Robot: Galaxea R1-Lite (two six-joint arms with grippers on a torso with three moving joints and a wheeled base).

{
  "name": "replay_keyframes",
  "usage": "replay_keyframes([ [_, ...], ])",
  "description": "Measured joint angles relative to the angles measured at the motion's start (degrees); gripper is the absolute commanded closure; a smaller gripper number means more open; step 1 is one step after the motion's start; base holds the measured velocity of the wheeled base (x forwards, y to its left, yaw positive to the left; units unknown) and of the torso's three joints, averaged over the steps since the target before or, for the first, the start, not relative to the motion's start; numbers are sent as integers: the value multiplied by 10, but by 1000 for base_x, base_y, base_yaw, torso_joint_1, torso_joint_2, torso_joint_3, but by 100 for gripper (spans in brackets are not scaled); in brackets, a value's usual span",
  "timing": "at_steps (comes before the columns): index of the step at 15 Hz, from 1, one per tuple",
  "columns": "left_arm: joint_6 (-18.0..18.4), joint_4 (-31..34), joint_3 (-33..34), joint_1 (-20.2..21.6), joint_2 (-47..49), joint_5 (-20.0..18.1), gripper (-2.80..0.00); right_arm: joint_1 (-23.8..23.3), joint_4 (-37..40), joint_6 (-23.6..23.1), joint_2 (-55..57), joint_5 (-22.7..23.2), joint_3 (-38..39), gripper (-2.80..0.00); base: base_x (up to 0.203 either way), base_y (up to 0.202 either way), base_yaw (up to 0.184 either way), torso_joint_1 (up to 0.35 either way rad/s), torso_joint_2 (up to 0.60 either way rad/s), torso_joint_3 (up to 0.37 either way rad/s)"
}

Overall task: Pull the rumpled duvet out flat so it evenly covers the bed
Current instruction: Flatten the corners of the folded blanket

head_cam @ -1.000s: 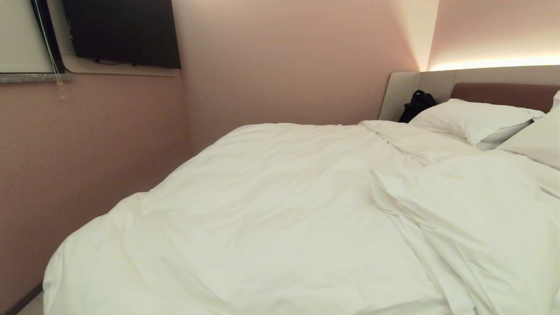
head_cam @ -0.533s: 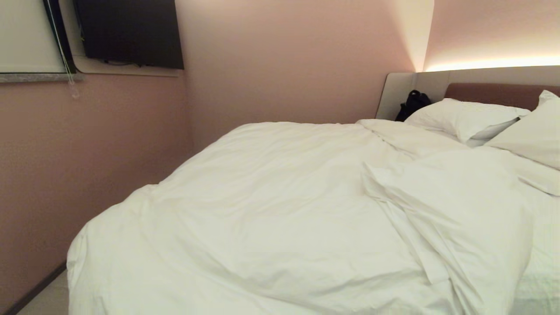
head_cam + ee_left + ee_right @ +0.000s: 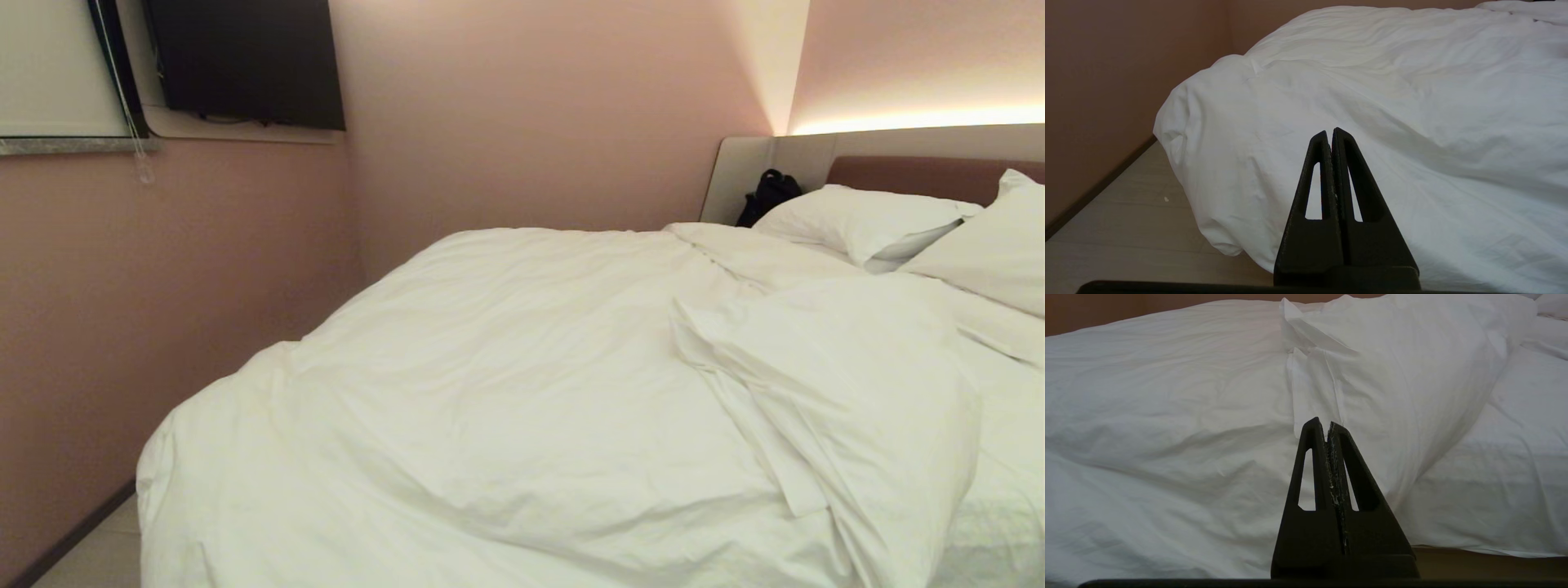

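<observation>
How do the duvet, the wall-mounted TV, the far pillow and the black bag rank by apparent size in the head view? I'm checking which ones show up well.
1. duvet, by far the largest
2. TV, cut off by the frame
3. far pillow
4. black bag
The TV and pillow sit at different depths, so their order is unsure.

Beds: one bed (image 3: pixel 922 173), across most of the frame.
Duvets: one duvet (image 3: pixel 506 392), centre.
Pillows: two, pillow (image 3: pixel 857 219) and a second pillow (image 3: pixel 992 253), upper right.
Bags: one black bag (image 3: pixel 767 194), upper right.
Screens: one dark screen (image 3: pixel 245 61), upper left.
End effectors: two, left end effector (image 3: pixel 1329 134) and right end effector (image 3: pixel 1323 426).
</observation>
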State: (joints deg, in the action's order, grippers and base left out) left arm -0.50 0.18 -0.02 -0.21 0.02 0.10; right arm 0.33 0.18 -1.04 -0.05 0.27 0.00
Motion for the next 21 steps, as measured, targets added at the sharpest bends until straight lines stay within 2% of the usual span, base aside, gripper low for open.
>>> replay_keyframes([
  [4,-3,-1,0,0,0,-1,0,1,0,0,0,0,0,0,2,35,-3,3,0,0],
  [18,0,0,0,0,0,-2,0,0,0,0,0,0,0,0,0,189,-1,1,4,5],
  [21,0,0,0,0,0,-2,0,0,0,0,0,0,0,0,0,54,0,2,3,0],
])
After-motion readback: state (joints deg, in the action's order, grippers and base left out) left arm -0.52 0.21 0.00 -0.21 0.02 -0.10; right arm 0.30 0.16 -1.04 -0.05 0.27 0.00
